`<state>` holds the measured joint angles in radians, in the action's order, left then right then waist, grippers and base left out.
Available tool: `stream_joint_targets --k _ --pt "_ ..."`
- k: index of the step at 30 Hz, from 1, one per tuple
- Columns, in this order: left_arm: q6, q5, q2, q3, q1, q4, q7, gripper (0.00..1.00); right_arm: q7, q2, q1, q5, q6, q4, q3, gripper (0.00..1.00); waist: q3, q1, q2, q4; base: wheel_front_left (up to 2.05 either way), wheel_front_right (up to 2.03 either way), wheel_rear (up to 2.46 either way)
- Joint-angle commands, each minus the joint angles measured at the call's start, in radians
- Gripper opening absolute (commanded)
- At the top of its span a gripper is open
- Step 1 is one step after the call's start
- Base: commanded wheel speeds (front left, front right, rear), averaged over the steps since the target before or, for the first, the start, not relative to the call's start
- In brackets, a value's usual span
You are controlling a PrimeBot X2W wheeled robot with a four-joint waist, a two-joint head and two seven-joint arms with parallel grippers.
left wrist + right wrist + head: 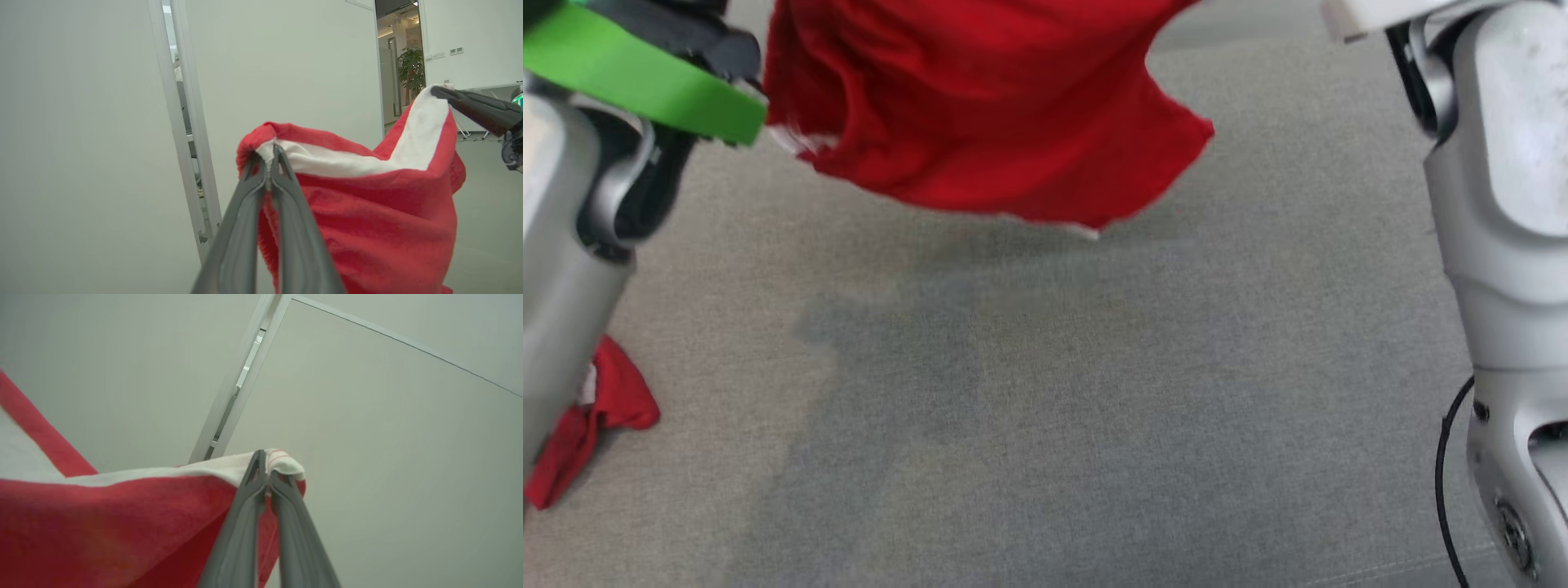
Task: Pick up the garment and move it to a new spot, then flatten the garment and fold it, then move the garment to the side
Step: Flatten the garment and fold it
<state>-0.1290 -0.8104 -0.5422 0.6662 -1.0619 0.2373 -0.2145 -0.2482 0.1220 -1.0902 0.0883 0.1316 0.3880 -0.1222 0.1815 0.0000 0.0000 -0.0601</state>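
The garment (980, 106) is red with a white band along one edge and hangs in the air above the grey surface, its lower hem swinging free. In the left wrist view my left gripper (267, 157) is shut on a bunched corner of the garment (367, 220) where the white band begins. The right gripper (443, 92) holds the far corner of the same edge, so the band sags between the two. From the right wrist, my right gripper (265, 467) is shut on the white corner of the garment (102, 522).
A grey fabric surface (1094, 408) spreads below the hanging cloth. A second crumpled red cloth (596, 425) lies at its lower left, beside my left arm (572, 245). My right arm (1503, 204) stands along the right edge. White walls and a doorway (392, 61) lie beyond.
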Motion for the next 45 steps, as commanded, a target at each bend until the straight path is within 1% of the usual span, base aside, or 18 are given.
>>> stream_joint_targets --k 1,3,5,7,9,10,11,12,14,15,16,19,21,26,27,30,37,45 --pt "-0.003 -0.008 0.003 -0.004 -0.056 0.03 -0.019 0.0 -0.01 -0.01 -0.057 0.048 -0.002 0.023 0.015 0.0 0.184 0.0 0.0 -0.023 0.0 0.0 0.0" --pt "-0.003 -0.016 0.012 0.001 -0.118 0.06 -0.036 0.0 -0.016 -0.027 -0.117 0.096 -0.002 0.051 0.06 0.0 0.214 0.0 0.0 -0.026 0.0 0.0 0.0" --pt "-0.003 -0.027 0.017 -0.003 -0.159 0.081 -0.045 0.0 -0.016 -0.04 -0.161 0.139 -0.002 0.057 0.076 0.0 0.233 0.0 0.0 -0.026 0.0 0.0 0.0" --pt "-0.003 -0.049 0.025 -0.015 -0.171 0.101 -0.051 0.0 -0.017 -0.049 -0.171 0.158 -0.002 0.04 0.095 0.0 0.243 0.0 0.0 -0.024 0.0 0.0 0.0" --pt "-0.003 -0.042 0.031 -0.034 -0.146 0.095 -0.051 0.0 -0.018 -0.058 -0.133 0.16 -0.002 0.016 0.099 0.0 0.247 0.0 0.0 -0.022 0.0 0.0 0.0" --pt "-0.003 -0.016 0.021 -0.033 -0.121 0.095 -0.051 0.0 -0.017 -0.059 -0.105 0.147 -0.002 0.01 0.105 0.0 0.245 0.0 0.0 -0.021 0.0 0.0 0.0" --pt "-0.003 -0.015 0.028 -0.052 -0.081 0.091 -0.05 0.0 -0.017 -0.06 -0.072 0.132 -0.002 -0.007 0.118 0.0 0.24 0.0 0.0 -0.019 0.0 0.0 0.0" --pt "-0.003 -0.039 0.051 -0.085 -0.022 0.097 -0.05 0.0 -0.017 -0.063 -0.024 0.12 -0.002 -0.018 0.115 0.0 0.231 0.0 0.0 -0.016 0.0 0.0 0.0" --pt "-0.003 -0.025 0.067 -0.112 0.063 0.093 -0.05 0.0 -0.018 -0.066 0.061 0.102 -0.002 -0.037 0.107 0.0 0.215 0.0 0.0 -0.012 0.0 0.0 0.0" --pt "-0.003 -0.033 0.08 -0.133 0.128 0.096 -0.05 0.0 -0.018 -0.064 0.118 0.089 -0.002 -0.052 0.11 0.0 0.206 0.0 0.0 -0.011 0.0 0.0 0.0" --pt "-0.003 -0.024 0.106 -0.145 0.253 0.11 -0.05 0.0 -0.018 -0.066 0.234 0.071 -0.002 -0.063 0.106 0.0 0.185 0.0 0.0 -0.009 0.0 0.0 0.0" --pt "-0.003 -0.003 0.139 -0.137 0.431 0.136 -0.05 0.0 -0.018 -0.067 0.399 0.029 -0.002 -0.066 0.1 0.0 0.149 0.0 0.0 -0.007 0.0 0.0 0.0" --pt "-0.003 -0.017 0.174 -0.156 0.53 0.157 -0.05 0.0 -0.018 -0.067 0.499 0.004 -0.002 -0.057 0.097 0.0 0.123 0.0 0.0 -0.007 0.0 0.0 0.0" --pt "-0.003 0.006 0.238 -0.149 0.717 0.182 -0.05 0.0 -0.018 -0.07 0.712 -0.05 -0.002 -0.061 0.076 0.0 0.042 0.0 0.0 0.0 0.0 0.0 0.0" --pt "-0.003 -0.007 0.262 -0.182 0.782 0.19 -0.05 0.0 -0.018 -0.069 0.785 -0.07 -0.002 -0.071 0.077 0.0 0.008 0.0 0.0 0.002 0.0 0.0 0.0" --pt "-0.002 -0.001 0.291 -0.208 0.878 0.195 -0.05 0.0 -0.018 -0.068 0.884 -0.091 -0.002 -0.074 0.071 0.0 -0.044 0.0 0.0 0.0 0.0 0.0 0.0" --pt "0.0 0.035 0.325 -0.224 1.049 0.195 -0.05 0.0 -0.018 -0.063 1.061 -0.143 -0.002 -0.106 0.098 0.0 -0.158 0.0 0.0 0.01 0.0 0.0 0.0" --pt "0.0 0.04 0.345 -0.228 1.152 0.183 -0.05 0.0 -0.018 -0.051 1.186 -0.193 -0.003 -0.201 0.146 0.0 -0.206 0.0 0.0 0.039 0.0 0.0 0.0"
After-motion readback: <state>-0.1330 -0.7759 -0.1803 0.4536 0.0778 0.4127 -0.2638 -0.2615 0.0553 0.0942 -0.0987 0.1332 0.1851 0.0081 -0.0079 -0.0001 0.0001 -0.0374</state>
